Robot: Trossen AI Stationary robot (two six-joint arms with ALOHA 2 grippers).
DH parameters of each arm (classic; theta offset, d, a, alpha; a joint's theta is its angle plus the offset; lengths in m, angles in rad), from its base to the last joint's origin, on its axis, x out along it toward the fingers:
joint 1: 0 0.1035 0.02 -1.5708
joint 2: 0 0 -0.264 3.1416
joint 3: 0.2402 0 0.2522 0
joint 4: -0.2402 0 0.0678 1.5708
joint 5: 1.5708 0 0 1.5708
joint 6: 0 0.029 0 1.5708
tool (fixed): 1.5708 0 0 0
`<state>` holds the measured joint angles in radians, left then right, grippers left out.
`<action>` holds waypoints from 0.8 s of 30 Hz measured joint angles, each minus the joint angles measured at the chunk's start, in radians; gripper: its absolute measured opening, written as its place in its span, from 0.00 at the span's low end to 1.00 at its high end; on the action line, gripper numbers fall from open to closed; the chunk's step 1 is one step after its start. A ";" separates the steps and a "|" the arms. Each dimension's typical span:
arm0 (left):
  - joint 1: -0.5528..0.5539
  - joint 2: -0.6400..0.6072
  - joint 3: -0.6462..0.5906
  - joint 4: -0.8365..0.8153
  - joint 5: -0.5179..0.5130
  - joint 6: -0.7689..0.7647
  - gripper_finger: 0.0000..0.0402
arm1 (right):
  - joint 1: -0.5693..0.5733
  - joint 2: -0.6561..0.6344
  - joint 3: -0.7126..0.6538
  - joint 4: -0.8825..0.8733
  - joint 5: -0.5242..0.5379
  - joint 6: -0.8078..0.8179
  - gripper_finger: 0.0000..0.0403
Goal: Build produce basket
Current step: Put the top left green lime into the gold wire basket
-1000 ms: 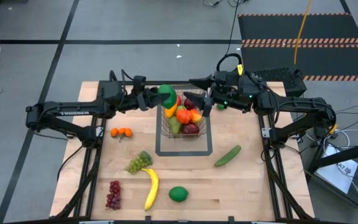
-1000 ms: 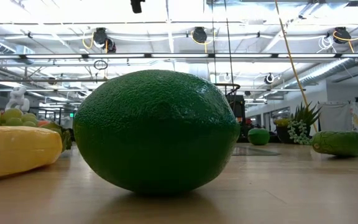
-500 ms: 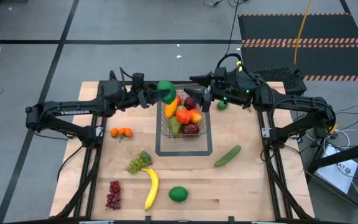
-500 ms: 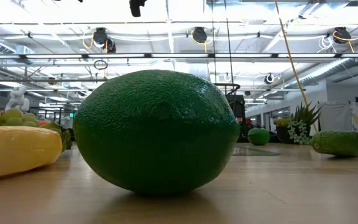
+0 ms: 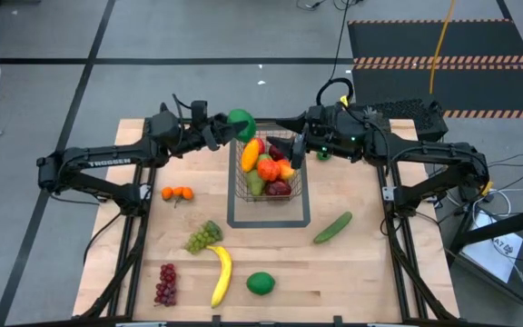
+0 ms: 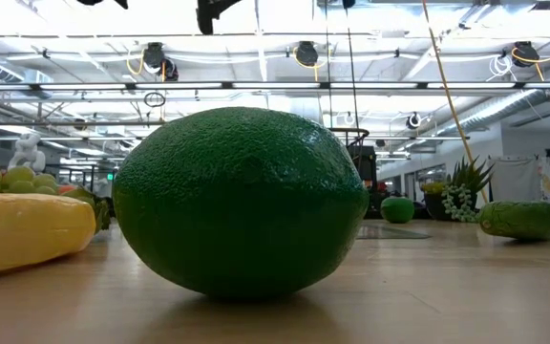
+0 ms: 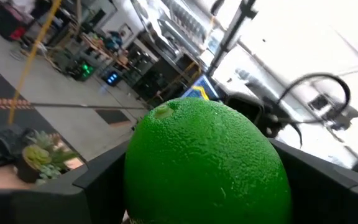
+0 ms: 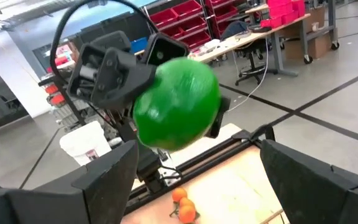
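Two grippers are up at the far side of the table (image 5: 352, 263), one on each side of the basket (image 5: 270, 177). The left gripper (image 5: 230, 129) holds a green lime (image 5: 241, 121) between its fingers (image 7: 92, 180), just beside the basket's far left corner. The right gripper (image 5: 284, 132) has its fingers (image 8: 316, 180) spread wide and holds nothing, near the far right corner. Inside the basket lie several fruits. On the table stay oranges (image 5: 178, 193), green grapes (image 5: 203, 237), red grapes (image 5: 166, 283), a banana (image 5: 221, 275), a second lime (image 5: 260, 283) and a cucumber (image 5: 332, 227).
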<state>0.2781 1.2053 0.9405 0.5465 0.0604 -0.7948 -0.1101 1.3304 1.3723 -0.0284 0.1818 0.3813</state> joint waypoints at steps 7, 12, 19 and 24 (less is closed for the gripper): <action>0.006 0.000 0.000 -0.047 -0.105 -0.003 0.84 | 0.000 0.014 -0.018 0.005 0.021 -0.018 0.83; 0.006 0.002 0.000 -0.095 -0.256 -0.191 0.84 | 0.016 0.042 -0.019 0.086 0.054 -0.238 0.83; 0.003 0.025 0.000 -0.005 -0.355 -0.448 0.84 | 0.055 0.054 -0.019 0.201 0.186 -0.543 0.83; -0.004 0.052 0.000 0.089 -0.402 -0.410 0.84 | 0.051 0.069 -0.019 0.197 0.279 -0.655 0.83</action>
<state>0.2737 1.2574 0.9407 0.6356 -0.3419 -1.2046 -0.0587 1.3992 1.3537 0.1688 0.4603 -0.2733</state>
